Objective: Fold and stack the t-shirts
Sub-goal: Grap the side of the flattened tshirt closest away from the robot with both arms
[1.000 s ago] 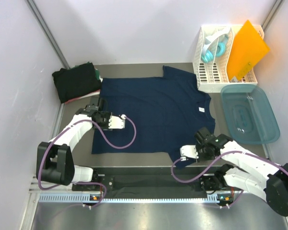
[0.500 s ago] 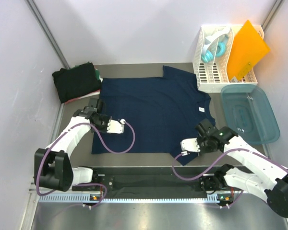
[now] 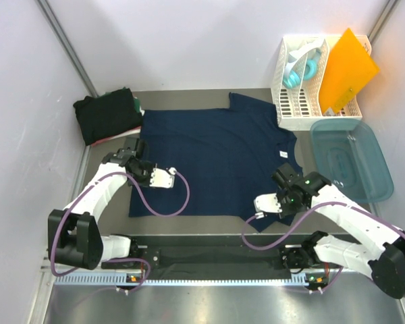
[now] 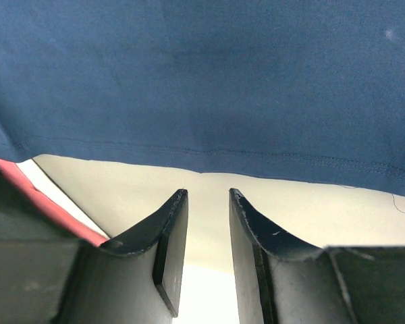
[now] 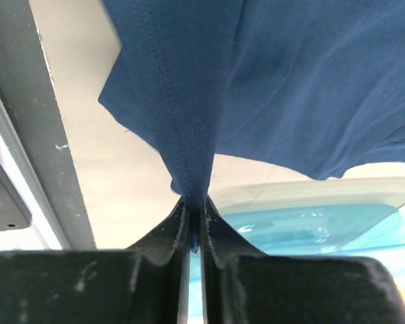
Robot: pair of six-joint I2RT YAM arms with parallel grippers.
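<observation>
Grey tabletop, one navy t-shirt

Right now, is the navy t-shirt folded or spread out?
Spread out: the navy t-shirt lies flat across the table, one edge pinched in the right claw.

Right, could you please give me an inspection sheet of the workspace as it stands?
Surface: grey table, nothing spilt seen.
Job's things: navy t-shirt spread flat, neck label showing; dark folded t-shirts stacked at the far left corner.
Clutter: teal tub, seemingly empty; white slotted rack holding an orange board and a light-blue object.
Grippers: left gripper open at the shirt's hem, gripping nothing; right gripper shut on a pinch of the navy t-shirt.
Cables: purple cables looping from both wrists.
Surroundings: pale walls; black rail at the near edge.
</observation>
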